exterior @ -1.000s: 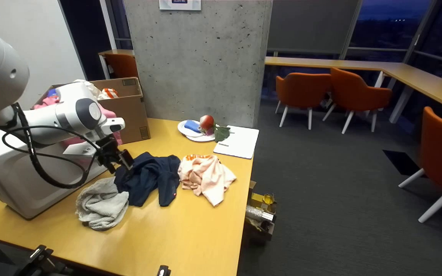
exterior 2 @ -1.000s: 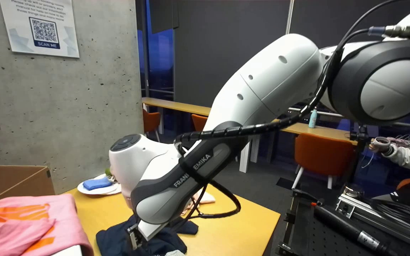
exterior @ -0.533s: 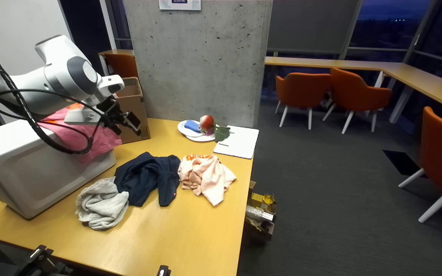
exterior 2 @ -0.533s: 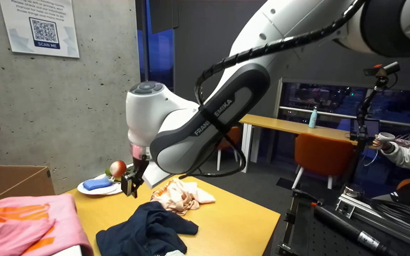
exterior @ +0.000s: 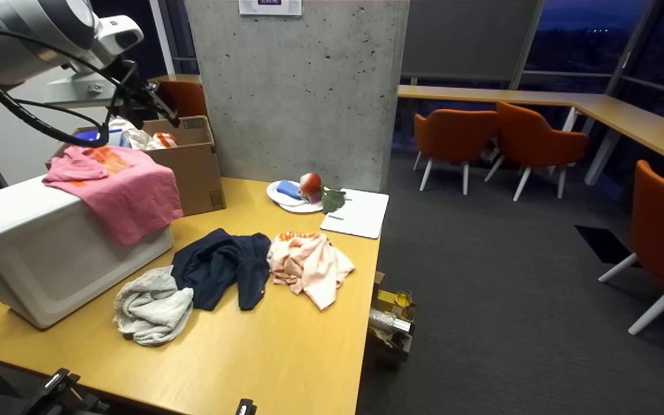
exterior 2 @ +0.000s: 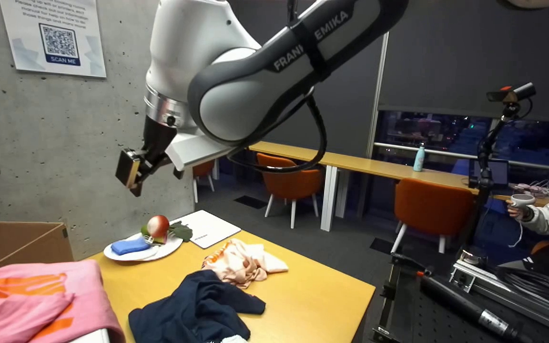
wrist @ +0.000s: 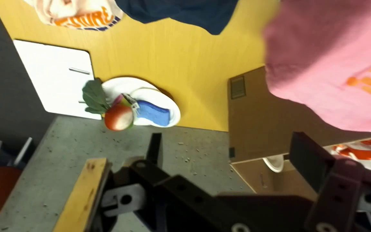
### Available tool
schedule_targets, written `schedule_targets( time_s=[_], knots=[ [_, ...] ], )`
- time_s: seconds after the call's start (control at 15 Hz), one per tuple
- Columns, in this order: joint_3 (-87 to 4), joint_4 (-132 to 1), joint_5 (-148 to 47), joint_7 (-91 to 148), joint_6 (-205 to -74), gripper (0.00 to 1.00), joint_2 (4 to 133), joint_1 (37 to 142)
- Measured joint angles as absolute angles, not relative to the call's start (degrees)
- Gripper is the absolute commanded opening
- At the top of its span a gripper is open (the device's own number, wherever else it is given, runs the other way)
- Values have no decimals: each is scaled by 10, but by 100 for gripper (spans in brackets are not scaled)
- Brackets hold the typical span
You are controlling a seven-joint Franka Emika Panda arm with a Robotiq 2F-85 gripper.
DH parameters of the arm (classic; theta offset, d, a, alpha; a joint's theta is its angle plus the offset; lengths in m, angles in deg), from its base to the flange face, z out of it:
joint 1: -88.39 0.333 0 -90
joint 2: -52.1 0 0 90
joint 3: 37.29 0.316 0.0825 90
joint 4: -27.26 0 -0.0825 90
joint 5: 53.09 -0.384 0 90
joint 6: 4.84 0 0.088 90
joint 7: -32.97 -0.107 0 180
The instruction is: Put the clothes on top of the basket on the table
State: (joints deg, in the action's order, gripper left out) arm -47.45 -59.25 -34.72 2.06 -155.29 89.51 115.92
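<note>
While the tool [wrist: 226,141] hangs spread and empty, low in the wrist view, the pink shirt [exterior: 121,187] draped over the basket [exterior: 49,253], at left in an exterior view, could slide off if the cable [exterior: 72,139], its clearance hard to judge, snags it.

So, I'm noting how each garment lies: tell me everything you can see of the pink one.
The pink garment looks like soft fabric, with an orange print. It lies draped over one end of the white bin, partly folded over itself on top, its lower part hanging down the long side, short of the table. The open hand is not touching it. Whether it touches the cardboard box can't be told.
</note>
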Motion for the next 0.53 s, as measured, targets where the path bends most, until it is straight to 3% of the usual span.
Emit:
schedule_targets(
  time_s=[0.53],
  knots=[
    [-340,-395,-431,205,-1555,100,1055,1098]
  ],
)
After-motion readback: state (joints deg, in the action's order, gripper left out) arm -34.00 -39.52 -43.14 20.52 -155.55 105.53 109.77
